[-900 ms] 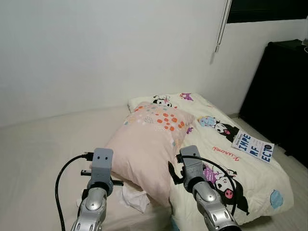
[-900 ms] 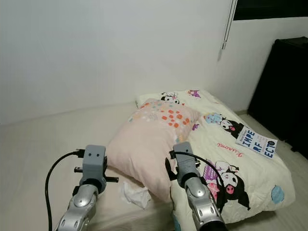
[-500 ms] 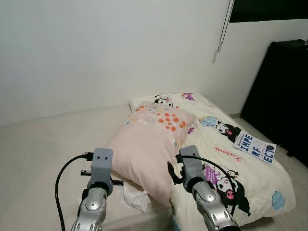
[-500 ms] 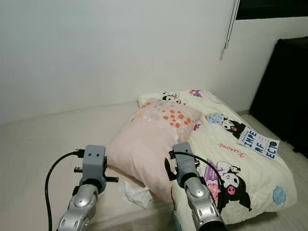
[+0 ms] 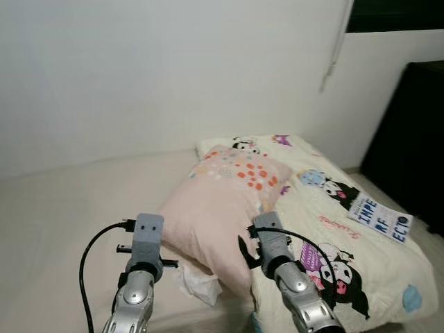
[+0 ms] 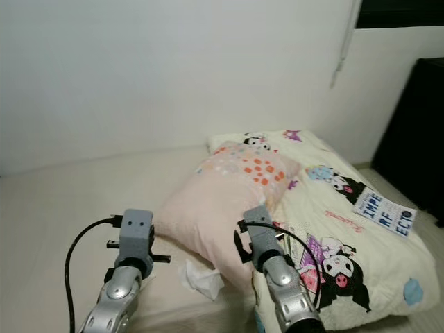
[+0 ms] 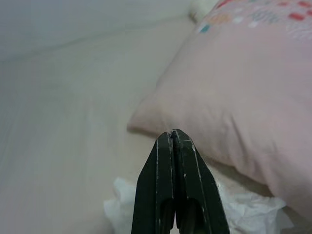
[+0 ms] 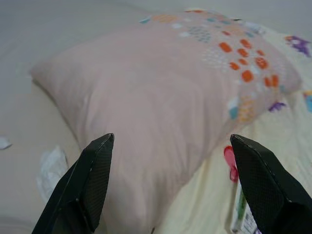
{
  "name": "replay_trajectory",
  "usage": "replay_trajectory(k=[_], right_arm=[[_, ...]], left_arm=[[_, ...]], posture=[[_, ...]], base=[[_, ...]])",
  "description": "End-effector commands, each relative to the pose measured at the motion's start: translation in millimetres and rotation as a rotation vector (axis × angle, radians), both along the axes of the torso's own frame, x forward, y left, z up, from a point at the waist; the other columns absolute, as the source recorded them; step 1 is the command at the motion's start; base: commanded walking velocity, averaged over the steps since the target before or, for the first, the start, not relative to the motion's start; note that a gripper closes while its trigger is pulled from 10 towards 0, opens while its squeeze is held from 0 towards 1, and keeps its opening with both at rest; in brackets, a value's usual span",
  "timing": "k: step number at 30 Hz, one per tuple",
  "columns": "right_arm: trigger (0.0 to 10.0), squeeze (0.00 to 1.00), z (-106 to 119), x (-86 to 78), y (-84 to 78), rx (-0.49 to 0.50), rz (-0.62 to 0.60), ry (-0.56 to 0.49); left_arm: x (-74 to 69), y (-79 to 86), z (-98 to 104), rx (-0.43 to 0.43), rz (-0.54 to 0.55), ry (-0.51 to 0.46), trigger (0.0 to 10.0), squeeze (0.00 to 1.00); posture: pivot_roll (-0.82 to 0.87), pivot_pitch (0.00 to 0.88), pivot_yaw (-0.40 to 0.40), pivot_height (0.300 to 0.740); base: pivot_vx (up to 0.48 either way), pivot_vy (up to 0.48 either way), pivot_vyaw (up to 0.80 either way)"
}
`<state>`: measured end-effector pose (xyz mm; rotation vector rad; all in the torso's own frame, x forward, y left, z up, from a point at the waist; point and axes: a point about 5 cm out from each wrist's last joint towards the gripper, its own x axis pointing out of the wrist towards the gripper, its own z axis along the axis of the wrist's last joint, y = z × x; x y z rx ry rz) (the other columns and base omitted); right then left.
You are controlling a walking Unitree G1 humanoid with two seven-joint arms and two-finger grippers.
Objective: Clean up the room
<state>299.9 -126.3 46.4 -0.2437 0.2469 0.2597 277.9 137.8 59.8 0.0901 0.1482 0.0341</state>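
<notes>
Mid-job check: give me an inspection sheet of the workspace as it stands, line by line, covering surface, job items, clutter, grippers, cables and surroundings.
Surface: pale bed sheet, with a cartoon-print quilt laid on it to the right.
Job's things: pink pillow lying half on the quilt, half on the bed sheet; crumpled white tissue on the bed sheet under its near edge.
Clutter: a book with large letters lies on the quilt near its right edge.
Grippers: left gripper shut, above the tissue; right gripper open, facing the pillow.
Cables: black cable looped at the left arm; another along the right arm.
Surroundings: white wall, blind cord, dark cabinet at the right.
</notes>
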Motion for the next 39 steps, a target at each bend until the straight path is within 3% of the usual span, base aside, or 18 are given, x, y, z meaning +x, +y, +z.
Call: replay_trajectory(k=[1,39], right_arm=[[10.0,0.00,0.9,0.2,-0.7,-0.007,-0.002,-0.012],[10.0,0.00,0.5,1.0,-0.6,0.023,-0.015,-0.002]], left_arm=[[-1.7,0.3,-4.9,-0.017,0.013,0.021,10.0,0.00],[1.0,6.8,-3.1,-0.020,0.043,0.017,10.0,0.00]], posture=[[-0.04,0.000,-0.038,0.740],[-0.03,0.000,-0.040,0.740]], base=[[0.000,0.000,0.80],[0.000,0.000,0.00]])
